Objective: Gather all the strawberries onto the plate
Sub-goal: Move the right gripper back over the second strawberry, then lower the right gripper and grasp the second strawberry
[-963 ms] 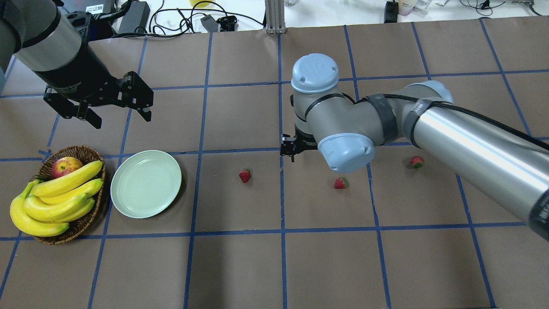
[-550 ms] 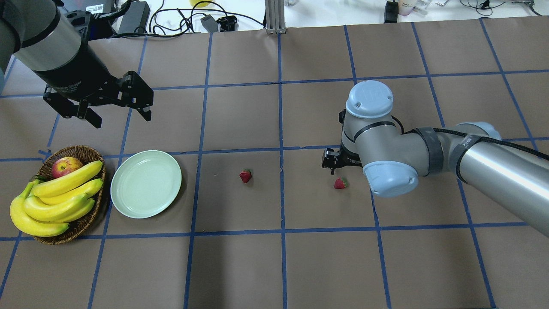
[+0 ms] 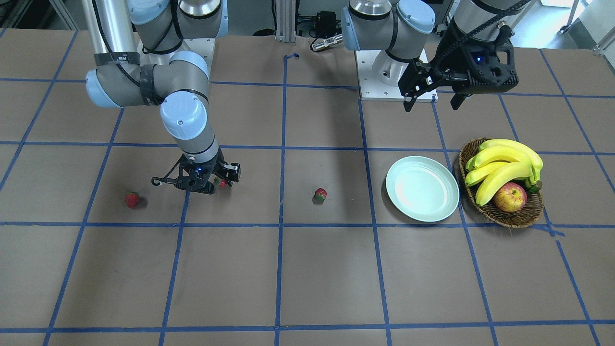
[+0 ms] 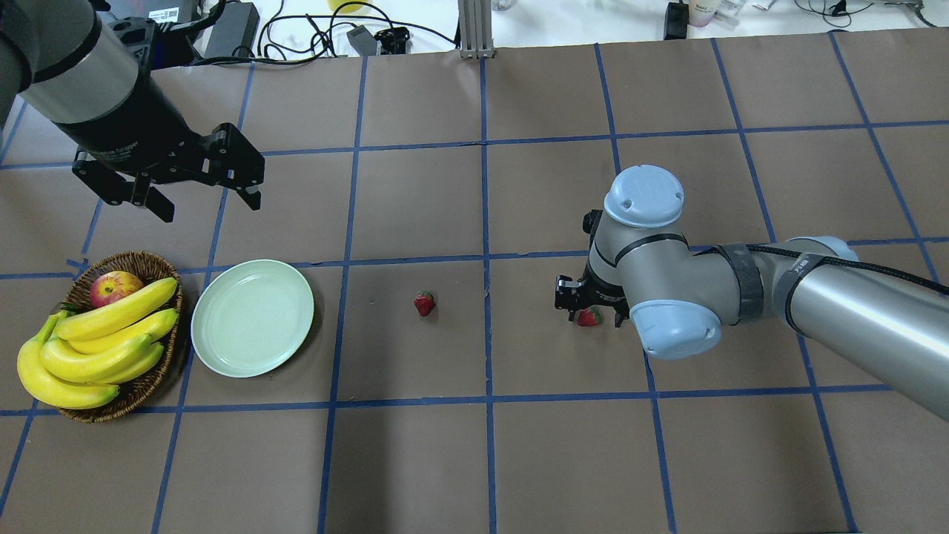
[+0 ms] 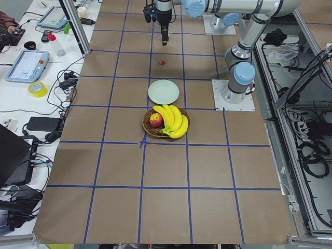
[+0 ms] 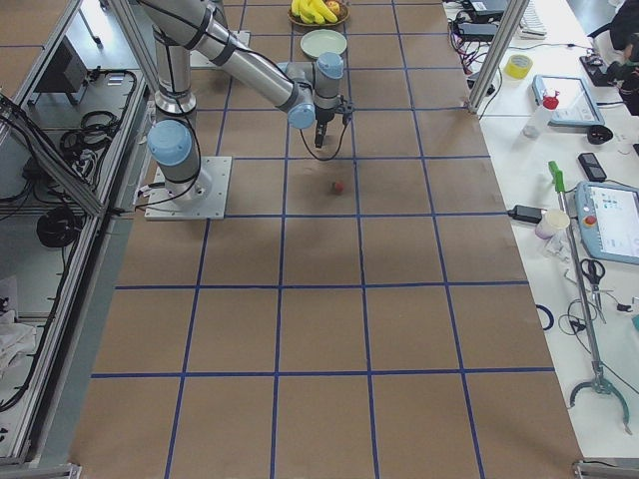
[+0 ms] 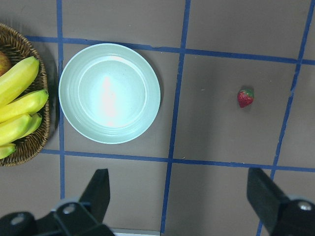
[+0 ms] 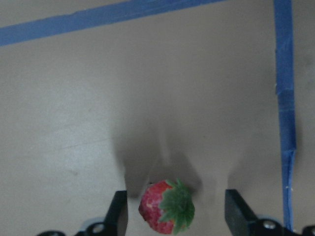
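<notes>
Three strawberries lie on the brown table. The left strawberry [image 4: 424, 303] [image 3: 320, 194] [image 7: 245, 97] lies right of the empty mint-green plate [image 4: 252, 317] [image 3: 422, 188] [image 7: 109, 93]. The middle strawberry [image 4: 589, 317] [image 8: 167, 206] sits between the fingers of my right gripper [image 4: 589, 310] [image 3: 211, 181] [image 8: 178, 216], which is open, low over the table, with gaps on both sides. The third strawberry [image 3: 132, 199] [image 6: 337, 187] lies further right, hidden by my right arm in the overhead view. My left gripper [image 4: 211, 209] [image 3: 431, 106] [image 7: 182, 196] is open and empty, held high behind the plate.
A brown wicker basket [image 4: 137, 259] [image 3: 509, 218] with bananas [image 4: 96, 334] and a red-yellow apple [image 4: 115, 288] stands just left of the plate. Cables and boxes [image 4: 230, 30] lie beyond the table's far edge.
My right arm has swung to the right and come down, so its open gripper now straddles the middle strawberry. It now covers the third strawberry in the overhead view. The left arm stayed still.
</notes>
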Tool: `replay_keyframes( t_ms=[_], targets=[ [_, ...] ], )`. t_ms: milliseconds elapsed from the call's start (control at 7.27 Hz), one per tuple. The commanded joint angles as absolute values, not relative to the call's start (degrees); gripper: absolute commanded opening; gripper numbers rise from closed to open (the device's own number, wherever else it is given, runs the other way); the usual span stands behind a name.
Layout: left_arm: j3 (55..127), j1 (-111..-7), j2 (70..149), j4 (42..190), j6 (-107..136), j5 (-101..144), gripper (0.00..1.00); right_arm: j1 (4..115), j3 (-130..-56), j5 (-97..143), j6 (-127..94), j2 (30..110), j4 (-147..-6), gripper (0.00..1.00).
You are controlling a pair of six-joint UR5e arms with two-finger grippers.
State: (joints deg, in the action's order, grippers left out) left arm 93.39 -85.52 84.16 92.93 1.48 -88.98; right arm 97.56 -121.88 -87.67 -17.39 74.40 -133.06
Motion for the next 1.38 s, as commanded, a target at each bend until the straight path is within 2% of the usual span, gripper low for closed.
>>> replay_keyframes(
  t_ms=[0, 413, 826, 963, 1101, 1238],
  targets=[
    [93.4, -85.5, 84.2, 93.0, 1.4, -88.9, 1.0, 97.6, -121.5, -87.5, -16.9, 74.3, -132.9, 0.0],
    [93.4, -85.5, 84.5, 92.6, 1.4, -88.9, 1.0, 98.4, -116.7, -75.4, -18.0, 73.7, -132.8, 0.0],
    [93.4, -85.5, 84.5, 92.6, 1.4, -89.0, 1.0, 110.2, -104.0, -70.5, -27.1, 66.1, -130.1, 0.0],
    [93.4, -85.5, 84.6, 92.5, 1.4, -89.1, 1.0, 110.7, -103.5, -70.4, -27.3, 64.6, -130.3, 0.0],
    [93.4, -85.5, 84.4, 92.7, 1.4, -89.1, 1.0, 110.7, -103.0, -69.4, -27.5, 63.6, -130.5, 0.12],
    [93.5, -85.5, 84.4, 92.7, 1.4, -88.9, 1.0, 110.9, -103.1, -69.6, -27.4, 63.1, -130.6, 0.62]
  ],
)
